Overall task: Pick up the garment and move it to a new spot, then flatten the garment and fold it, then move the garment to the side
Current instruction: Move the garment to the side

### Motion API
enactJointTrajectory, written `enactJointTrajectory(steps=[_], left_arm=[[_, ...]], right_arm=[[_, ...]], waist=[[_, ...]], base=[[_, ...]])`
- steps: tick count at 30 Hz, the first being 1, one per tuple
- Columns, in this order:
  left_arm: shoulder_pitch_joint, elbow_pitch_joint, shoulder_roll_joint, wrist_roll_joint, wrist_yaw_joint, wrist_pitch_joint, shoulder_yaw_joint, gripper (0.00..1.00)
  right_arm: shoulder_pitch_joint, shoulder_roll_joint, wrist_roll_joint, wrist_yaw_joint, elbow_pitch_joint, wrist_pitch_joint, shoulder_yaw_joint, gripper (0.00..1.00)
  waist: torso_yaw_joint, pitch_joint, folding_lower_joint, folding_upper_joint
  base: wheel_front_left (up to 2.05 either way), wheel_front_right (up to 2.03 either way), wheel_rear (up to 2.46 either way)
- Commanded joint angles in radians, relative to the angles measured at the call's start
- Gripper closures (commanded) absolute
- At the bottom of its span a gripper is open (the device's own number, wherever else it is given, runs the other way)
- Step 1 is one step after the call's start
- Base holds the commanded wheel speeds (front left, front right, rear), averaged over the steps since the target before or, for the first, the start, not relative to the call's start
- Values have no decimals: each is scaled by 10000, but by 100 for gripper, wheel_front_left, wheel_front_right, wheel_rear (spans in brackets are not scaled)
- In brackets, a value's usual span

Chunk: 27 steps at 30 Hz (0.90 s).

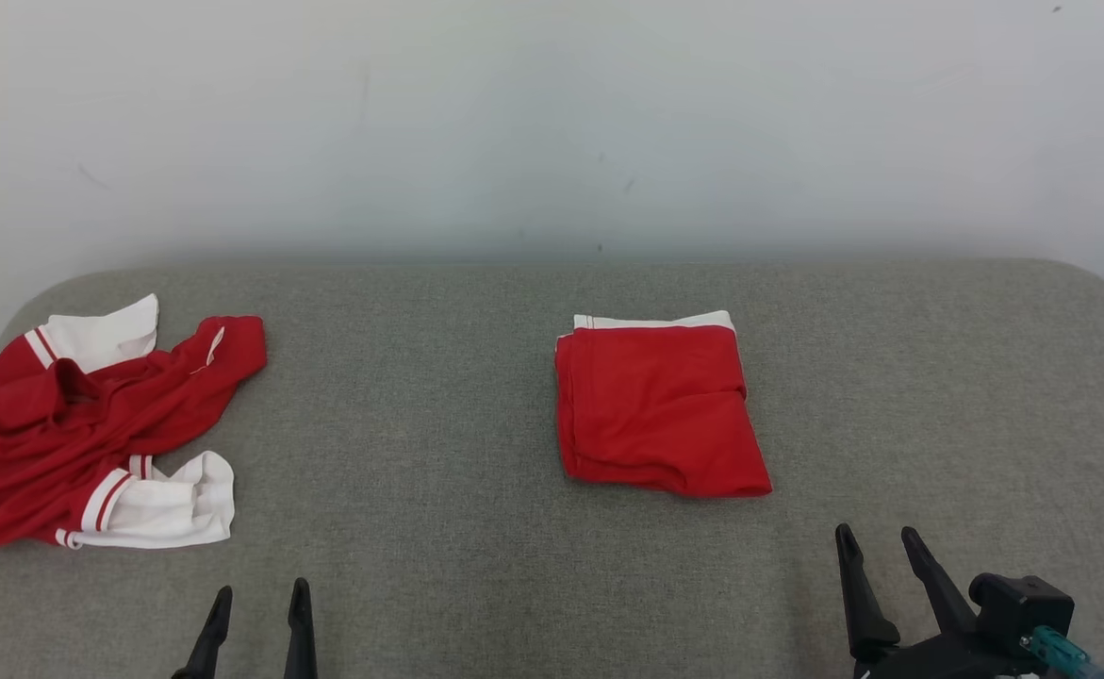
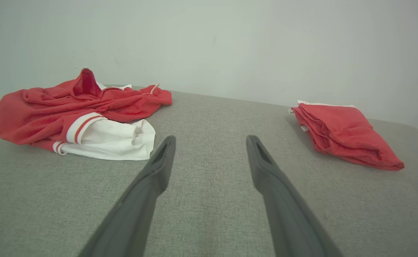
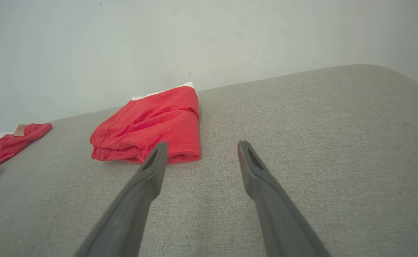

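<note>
Nothing legible to call here. The nearest thing to a label is a small tan tag (image 3: 20, 129) on the crumpled red-and-white shirt (image 1: 71, 424), out at nine o'clock on the grey upholstered surface (image 1: 438, 453). It is too small and blurred to show any lettering. The folded red garment (image 1: 655, 415), near one o'clock, shows plain red cloth and a white edge, with no readable print or number.

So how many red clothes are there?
2. A crumpled red-and-white garment lies at the far left; a folded red garment lies just right of the middle. None looks hidden.
</note>
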Motion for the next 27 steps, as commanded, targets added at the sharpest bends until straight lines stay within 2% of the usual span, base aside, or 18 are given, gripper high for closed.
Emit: enactJointTrajectory(steps=[1, 8, 22, 27], left_arm=[[-3, -24, 66, 5, 72, 64, -9, 0], [25, -443, 167, 48, 231, 529, -65, 0], [25, -119, 107, -75, 139, 134, -249, 0], [-36, -54, 125, -152, 85, 86, -301, 0]], right_arm=[[72, 18, -69, -20, -36, 61, -34, 0], [114, 24, 59, -20, -296, 467, -124, 0], [46, 21, 188, -20, -316, 765, -157, 0], [-1222, 17, -19, -20, 369, 2978, -774, 0]], waist=[[8, -5, 0, 0], [65, -20, 0, 0], [353, 46, 0, 0], [723, 145, 0, 0]], base=[[0, 0, 0], [0, 0, 0], [0, 0, 0], [0, 0, 0]])
